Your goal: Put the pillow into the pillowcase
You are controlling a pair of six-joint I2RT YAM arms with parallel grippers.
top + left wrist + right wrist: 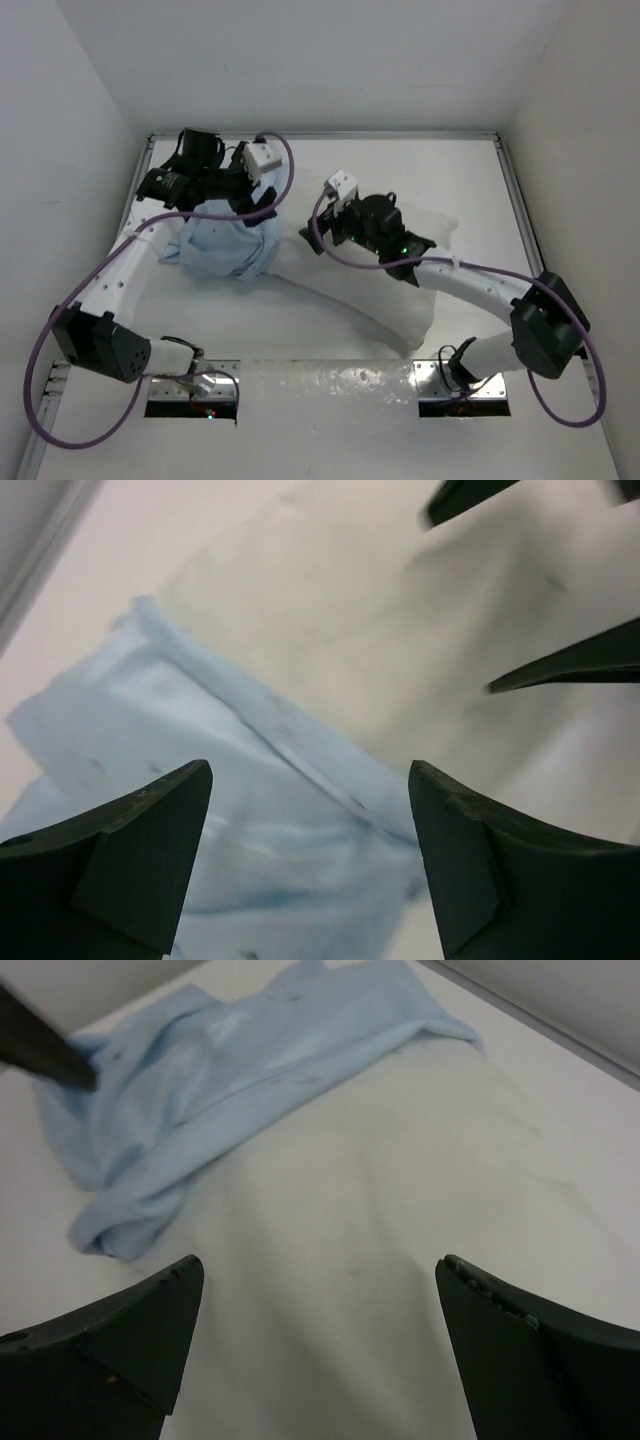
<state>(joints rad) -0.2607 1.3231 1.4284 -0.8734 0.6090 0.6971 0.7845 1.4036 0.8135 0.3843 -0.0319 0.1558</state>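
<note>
The white pillow [350, 290] lies across the middle of the table, from the centre toward the front right. The light blue pillowcase [220, 250] lies crumpled against its left end and overlaps that end. My left gripper [258, 205] is open and empty, hovering over the pillowcase [250, 820] where it meets the pillow [380, 630]. My right gripper [318, 232] is open and empty just above the pillow [400, 1180], with the pillowcase [230, 1060] beyond it. The left wrist view shows my left gripper [310, 768]; the right wrist view shows my right gripper [320, 1260].
The white table [400, 170] is boxed in by white walls at the back and on both sides, with a metal rail [520, 210] along the right edge. The two grippers are close together over the pillow's left half.
</note>
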